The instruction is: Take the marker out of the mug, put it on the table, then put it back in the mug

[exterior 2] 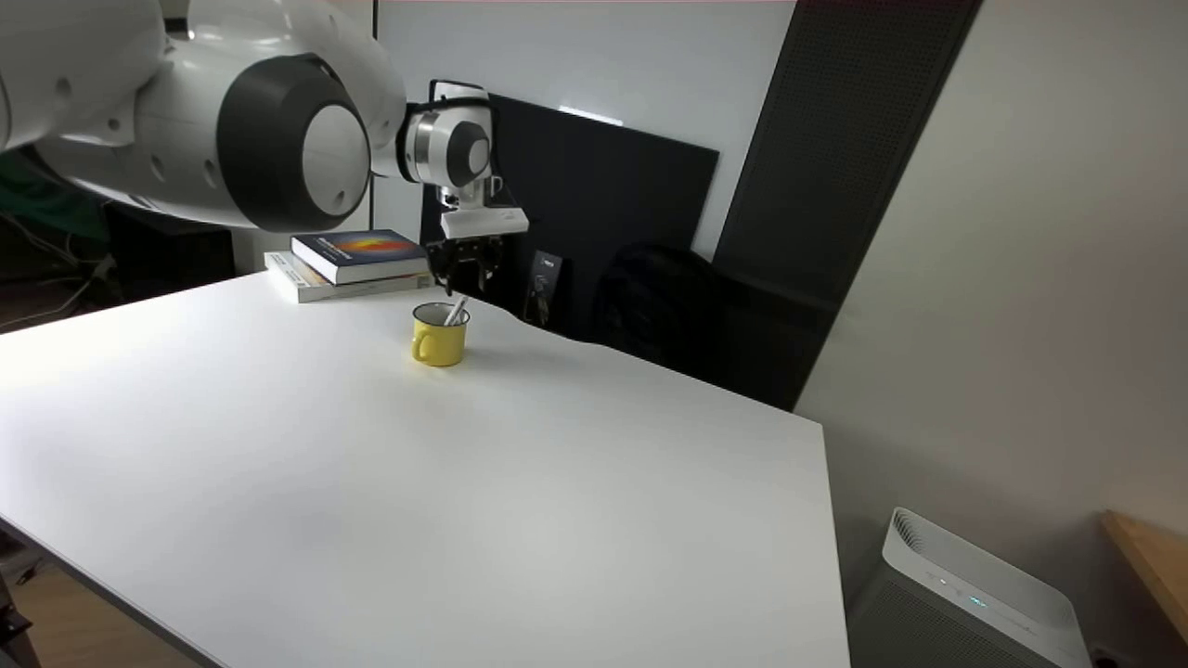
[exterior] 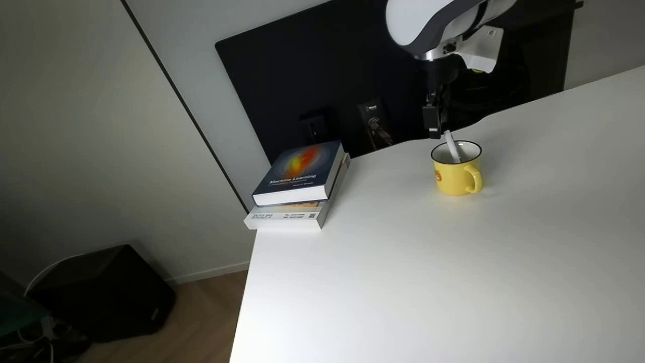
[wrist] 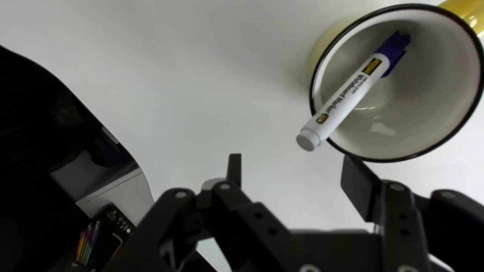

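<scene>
The yellow mug (exterior: 456, 180) stands upright on the white table (exterior: 428, 282), near the edge by the black panel. Inside it leans the marker (wrist: 346, 96), dark purple cap down, its white end poking out past the black rim. Both exterior views show the mug (exterior 2: 439, 345) and the marker's white end (exterior 2: 457, 310). Above and beside the mug hangs my gripper (exterior: 436, 132), pointing down. In the wrist view the gripper (wrist: 293, 164) is open, its fingers wide apart with only tabletop seen between them. The marker's white end lies just beyond the gap, apart from the fingers.
Two stacked books (exterior: 297, 174) lie at a table corner, beside the mug. A large black panel (exterior: 322, 75) rises behind the table edge, with a small dark box (exterior: 375, 123) leaning there. The table edge curves close to the gripper.
</scene>
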